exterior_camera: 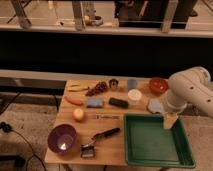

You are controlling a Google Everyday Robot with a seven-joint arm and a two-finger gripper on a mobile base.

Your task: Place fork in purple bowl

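The fork (108, 117) is a thin silvery utensil lying flat near the middle of the wooden table (112, 150). The purple bowl (62, 138) stands at the front left corner, below and left of the fork, with a glossy inside and nothing in it. My gripper (170, 121) hangs from the white arm (188, 92) on the right, pointing down over the far right part of the green tray. It is open, holds nothing, and is well to the right of the fork.
A green tray (155, 140) fills the front right. A black-handled tool (100, 139) lies between bowl and tray. Left of the fork is a yellow fruit; behind the fork are a blue sponge (94, 103), black block (118, 102), white cup (134, 96) and red-orange bowl (158, 85).
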